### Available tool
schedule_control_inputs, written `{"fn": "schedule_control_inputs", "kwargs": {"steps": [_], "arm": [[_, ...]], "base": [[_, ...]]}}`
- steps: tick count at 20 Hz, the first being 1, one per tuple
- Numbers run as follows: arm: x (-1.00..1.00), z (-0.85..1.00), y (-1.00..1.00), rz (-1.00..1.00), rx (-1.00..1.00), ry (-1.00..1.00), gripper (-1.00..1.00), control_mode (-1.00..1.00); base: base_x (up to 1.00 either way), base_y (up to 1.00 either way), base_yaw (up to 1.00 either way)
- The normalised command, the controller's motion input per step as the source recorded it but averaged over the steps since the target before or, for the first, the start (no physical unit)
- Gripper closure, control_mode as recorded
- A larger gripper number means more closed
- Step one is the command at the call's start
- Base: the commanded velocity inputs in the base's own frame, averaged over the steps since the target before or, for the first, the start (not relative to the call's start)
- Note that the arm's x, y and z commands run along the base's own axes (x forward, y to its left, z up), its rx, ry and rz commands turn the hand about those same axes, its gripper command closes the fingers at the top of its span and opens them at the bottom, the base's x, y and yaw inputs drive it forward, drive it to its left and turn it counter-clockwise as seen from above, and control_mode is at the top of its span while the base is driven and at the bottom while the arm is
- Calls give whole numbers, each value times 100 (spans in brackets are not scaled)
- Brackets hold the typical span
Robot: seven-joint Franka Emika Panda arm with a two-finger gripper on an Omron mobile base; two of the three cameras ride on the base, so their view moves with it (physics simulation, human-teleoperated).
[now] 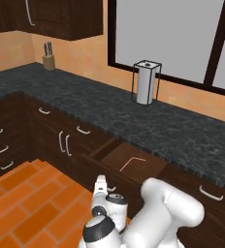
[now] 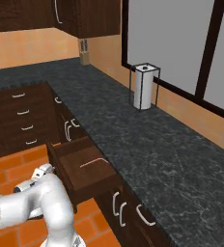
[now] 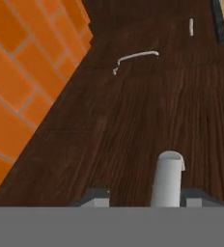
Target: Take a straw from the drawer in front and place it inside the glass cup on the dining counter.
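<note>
Drawer [image 2: 85, 169] pulled open under the black speckled tabletop [image 2: 147, 144], straw [image 2: 94, 161] lying flat on its wooden floor, bent end turned to one side; seen too in the left base view [image 1: 132, 161]. Hand [image 3: 145, 200] low at the drawer front, close against the dark wood, a curved silver handle [image 3: 168, 178] rising right between the fingertips. Whether clenched on that handle or merely around it, cannot tell. Paper towel holder [image 1: 146, 82] upright on the tabletop by the window; knife block [image 1: 48, 61] far back in the corner. Orange tiled floor [image 1: 22, 198] below.
</note>
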Motion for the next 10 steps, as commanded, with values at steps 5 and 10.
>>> {"fn": "schedule_control_inputs", "kwargs": {"steps": [5,10], "arm": [[-55,-12,98,46,-2,70,100,-100],[-43,-12,92,50,-1,73,100,-100]], "base": [[0,0,0],[0,0,0]]}}
